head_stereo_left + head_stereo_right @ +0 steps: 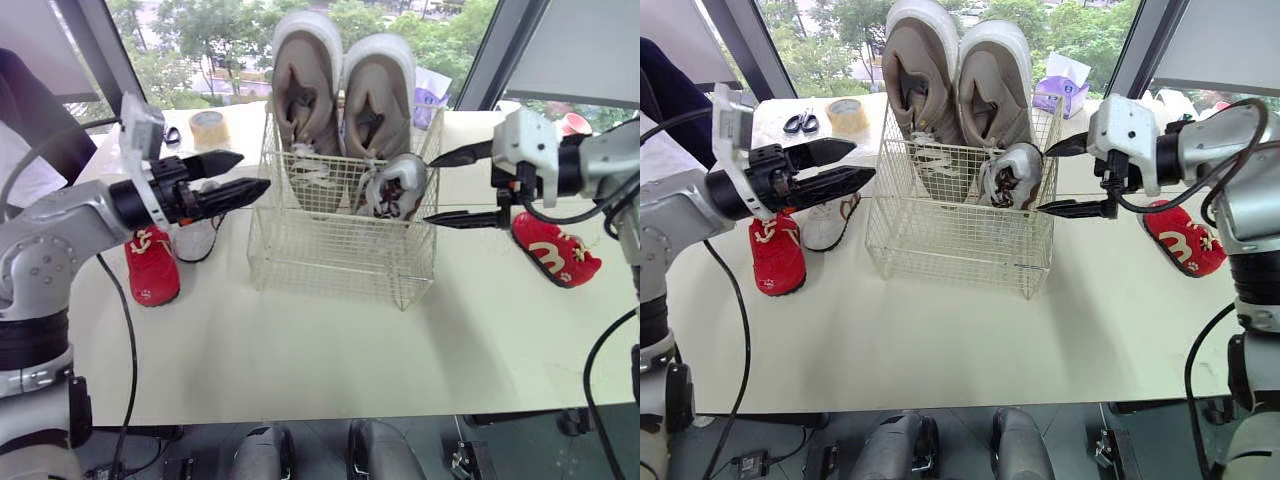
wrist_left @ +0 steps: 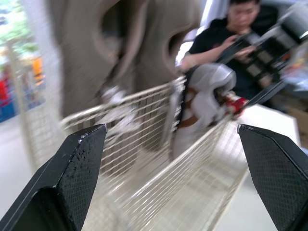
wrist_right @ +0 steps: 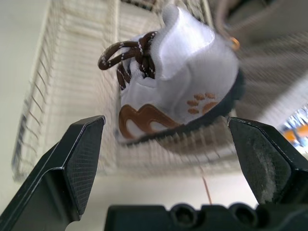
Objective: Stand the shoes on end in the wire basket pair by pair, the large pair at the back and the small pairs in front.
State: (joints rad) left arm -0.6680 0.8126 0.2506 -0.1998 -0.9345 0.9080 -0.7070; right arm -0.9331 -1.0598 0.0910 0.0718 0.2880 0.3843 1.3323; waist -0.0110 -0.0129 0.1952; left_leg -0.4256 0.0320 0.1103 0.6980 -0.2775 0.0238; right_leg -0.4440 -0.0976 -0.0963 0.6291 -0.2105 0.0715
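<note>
The wire basket (image 1: pixel 330 255) stands mid-table. Two large grey shoes (image 1: pixel 305 90) (image 1: pixel 378 95) stand on end at its back. A small white shoe (image 1: pixel 395 185) with brown laces and brown markings stands in its front right corner, close before my right gripper's fingers (image 3: pixel 168 96). My right gripper (image 1: pixel 430 190) is open just right of the basket, holding nothing. My left gripper (image 1: pixel 253 171) is open at the basket's left side, also holding nothing. On the table lie a small red shoe (image 1: pixel 152 265) and a small white shoe (image 1: pixel 195 238) at the left, and another red shoe (image 1: pixel 555 250) at the right.
A tape roll (image 1: pixel 208 128) and scissors (image 1: pixel 800 122) lie at the back left. A purple tissue pack (image 1: pixel 1060 85) sits behind the basket on the right. A person in black (image 2: pixel 240 33) sits beyond the table's right side.
</note>
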